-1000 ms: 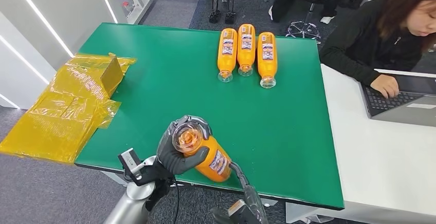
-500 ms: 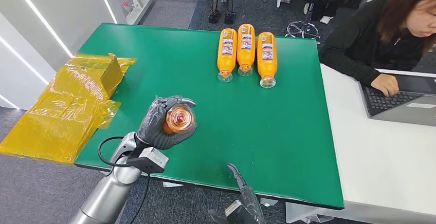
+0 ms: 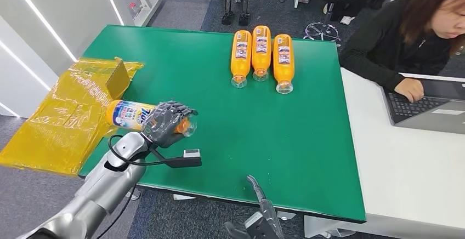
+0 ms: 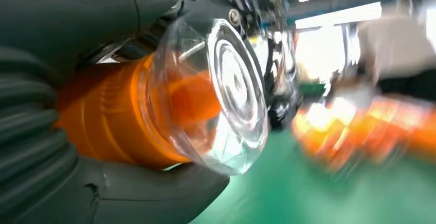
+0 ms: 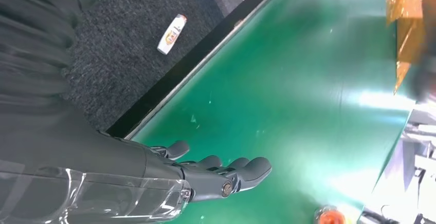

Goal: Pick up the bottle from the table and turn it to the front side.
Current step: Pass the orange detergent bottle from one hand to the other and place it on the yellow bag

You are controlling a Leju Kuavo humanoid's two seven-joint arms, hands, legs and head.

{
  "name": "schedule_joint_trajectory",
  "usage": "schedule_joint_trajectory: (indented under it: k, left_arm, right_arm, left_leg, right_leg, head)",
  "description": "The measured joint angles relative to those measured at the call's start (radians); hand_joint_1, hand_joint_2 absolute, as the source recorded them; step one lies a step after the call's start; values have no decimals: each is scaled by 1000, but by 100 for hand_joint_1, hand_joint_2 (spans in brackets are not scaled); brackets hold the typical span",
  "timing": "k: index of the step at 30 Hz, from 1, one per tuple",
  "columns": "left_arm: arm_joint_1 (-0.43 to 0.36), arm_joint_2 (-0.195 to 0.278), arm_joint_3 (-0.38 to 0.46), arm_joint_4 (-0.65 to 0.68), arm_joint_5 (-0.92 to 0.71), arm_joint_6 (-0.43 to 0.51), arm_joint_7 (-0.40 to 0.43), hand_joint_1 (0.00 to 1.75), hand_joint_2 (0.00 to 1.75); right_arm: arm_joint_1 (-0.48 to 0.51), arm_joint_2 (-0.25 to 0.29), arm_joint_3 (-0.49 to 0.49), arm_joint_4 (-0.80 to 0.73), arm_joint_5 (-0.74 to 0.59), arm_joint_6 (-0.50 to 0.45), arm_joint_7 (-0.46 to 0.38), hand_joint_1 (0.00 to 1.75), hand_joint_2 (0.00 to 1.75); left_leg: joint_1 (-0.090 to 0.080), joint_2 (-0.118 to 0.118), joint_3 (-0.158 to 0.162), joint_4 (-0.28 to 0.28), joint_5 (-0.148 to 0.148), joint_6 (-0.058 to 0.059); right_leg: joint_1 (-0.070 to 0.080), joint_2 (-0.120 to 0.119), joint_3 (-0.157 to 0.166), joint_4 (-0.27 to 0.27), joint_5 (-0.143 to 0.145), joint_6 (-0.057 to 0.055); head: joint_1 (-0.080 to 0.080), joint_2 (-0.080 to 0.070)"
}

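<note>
Lying on its side in mid-air above the near left part of the green table [image 3: 307, 140], the orange bottle [image 3: 127, 114] is gripped by the left hand [image 3: 164, 121]; its white and blue label faces upward, its clear cap end points toward the table's middle and its base points out toward the yellow wrapping; the dark fingers [image 3: 174, 110] curl over the neck half, while the labelled half sticks out free; in the left wrist view the clear cap [image 4: 226, 90] sits close to the lens with the orange body behind it, clasped between the grey thumb and the hand's cover. The right hand [image 3: 262, 212] hangs at the table's near edge, holding nothing, its fingers [image 5: 241, 170] stretched out straight over the green surface. Three more orange bottles [image 3: 261, 52] lie side by side at the far edge, caps toward the robot, touching or nearly so. A crumpled yellow wrapping [image 3: 66, 118] spreads off the table's left side. A person [image 3: 406, 36] in black sits at the adjoining white desk [image 3: 417, 178], one hand on a laptop [image 3: 427, 107].
</note>
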Motion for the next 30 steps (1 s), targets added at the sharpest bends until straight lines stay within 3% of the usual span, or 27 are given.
schedule_joint_trajectory:
  k: [7, 15, 19, 30]
  left_arm:
    - [-88, 31, -118, 301, -150, -66, 115, 175, 175]
    - [-148, 30, -145, 437, -146, -107, 159, 175, 175]
    - [-157, 30, -146, 466, -146, -111, 183, 2, 175]
    - [-166, 30, -150, 492, -142, -112, 242, 0, 175]
  right_arm:
    - [-1, 0, 6, 4, -27, -5, 2, 0, 175]
    - [-2, 0, 9, 4, -39, -11, 10, 0, 175]
    - [-2, -2, 12, 4, -41, -14, 15, 0, 175]
    - [-8, -4, 25, 11, -81, 6, 13, 0, 175]
  left_leg:
    - [0, 1, -1, 0, 0, 0]
    - [0, 2, 3, -1, -1, 0]
    - [0, 2, 6, -1, 0, -1]
    - [0, 2, 10, -6, 3, -6]
  right_leg:
    - [0, 1, -1, 0, 0, 0]
    - [0, 1, 3, 0, 0, 0]
    - [0, 1, 5, 0, 0, -1]
    - [0, 2, 7, 1, 3, -6]
  head:
    - [0, 0]
    - [0, 0]
    - [0, 0]
    - [0, 0]
